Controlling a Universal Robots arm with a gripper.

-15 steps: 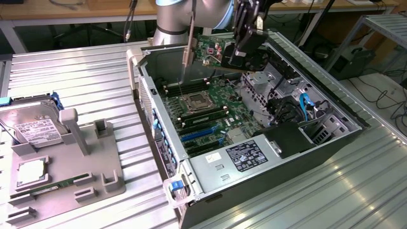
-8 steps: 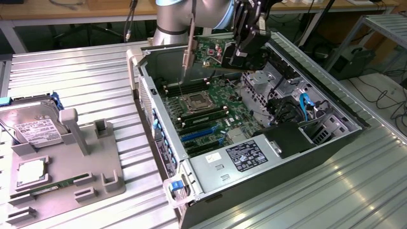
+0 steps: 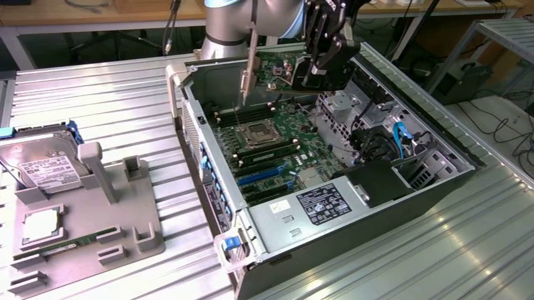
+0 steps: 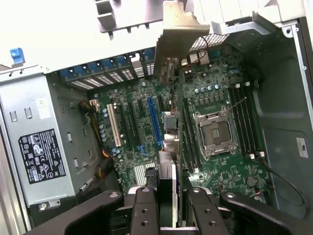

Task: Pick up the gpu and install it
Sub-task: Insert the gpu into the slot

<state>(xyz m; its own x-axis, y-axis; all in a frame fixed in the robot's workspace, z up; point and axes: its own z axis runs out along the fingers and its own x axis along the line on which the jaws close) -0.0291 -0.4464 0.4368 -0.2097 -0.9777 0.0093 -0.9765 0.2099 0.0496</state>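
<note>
Gripping the gpu (image 3: 276, 72) edge-on, your end effector (image 4: 171, 196) hangs above the motherboard (image 3: 271, 147). Risk: skewed card misses the blue slot (image 4: 154, 117), bracket snags the case.

Open case (image 3: 467, 156) top; drive cage (image 3: 392, 150) crowds motherboard (image 3: 276, 140).

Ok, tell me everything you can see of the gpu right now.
The gpu is a flat green circuit card with a silver metal end bracket, held edge-on in the claw above the open computer case. In the exterior view it hangs over the motherboard, clear of the slots, bracket pointing down toward the case's rear wall. In the wrist view it runs as a thin edge between the black fingers out to the bracket, above the blue slot and CPU socket. Only the claw touches it.
</note>
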